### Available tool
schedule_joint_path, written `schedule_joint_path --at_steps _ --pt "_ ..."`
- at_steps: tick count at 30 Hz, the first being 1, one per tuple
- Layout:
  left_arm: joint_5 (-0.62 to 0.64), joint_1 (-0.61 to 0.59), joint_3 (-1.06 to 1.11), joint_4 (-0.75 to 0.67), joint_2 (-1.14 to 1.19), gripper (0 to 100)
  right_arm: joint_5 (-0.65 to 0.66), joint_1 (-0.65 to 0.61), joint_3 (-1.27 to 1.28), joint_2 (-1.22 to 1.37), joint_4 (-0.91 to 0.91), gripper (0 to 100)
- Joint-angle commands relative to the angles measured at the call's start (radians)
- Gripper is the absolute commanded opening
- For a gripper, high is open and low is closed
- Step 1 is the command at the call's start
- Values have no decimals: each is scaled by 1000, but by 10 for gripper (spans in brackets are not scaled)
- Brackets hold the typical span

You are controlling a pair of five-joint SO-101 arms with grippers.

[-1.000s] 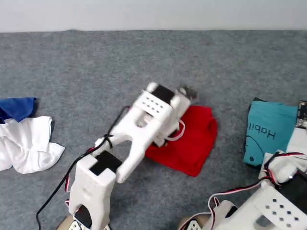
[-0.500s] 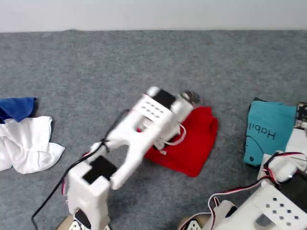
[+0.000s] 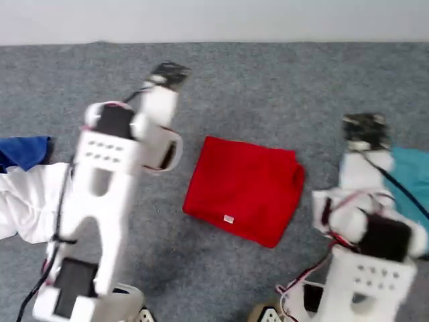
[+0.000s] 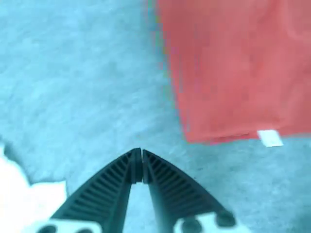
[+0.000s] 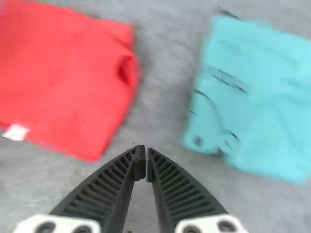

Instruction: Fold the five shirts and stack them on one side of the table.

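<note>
Midway on the grey felt table [image 3: 268, 80] lay the folded red cotton shirt [image 3: 244, 188], with a folded teal shirt [image 5: 252, 92] near it on the right arm's side. The left gripper [image 4: 140, 156] and the right gripper [image 5: 142, 153] hovered empty, jaws together. Stacking red onto teal seemed next: open, pinch an edge.

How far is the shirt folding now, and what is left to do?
Done: the red shirt lies folded mid-table, and the teal shirt beside it looks folded too. In hand: nothing; the left gripper and right gripper are shut and empty. Left: the white shirt and blue shirt lie crumpled, and red and teal are not stacked.
</note>
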Motion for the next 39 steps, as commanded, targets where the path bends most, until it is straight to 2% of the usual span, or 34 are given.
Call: schedule_joint_path --at_steps 1,4,10,16,27,39 --pt "-44 -144 38 26 -109 5 -126 -143 -11 117 -42 99" --pt "-106 -264 87 26 -164 5 -226 -213 -11 232 -91 106" --pt "-204 -485 140 25 -233 5 -227 -292 -11 407 -260 75" --pt "-285 -623 170 14 -233 5 -230 -288 -11 529 -404 73" --pt "-310 -640 303 -89 -233 5 -226 -226 -12 549 -418 73" --pt "-310 -637 309 -87 -233 5 -222 -116 -5 559 -446 72"
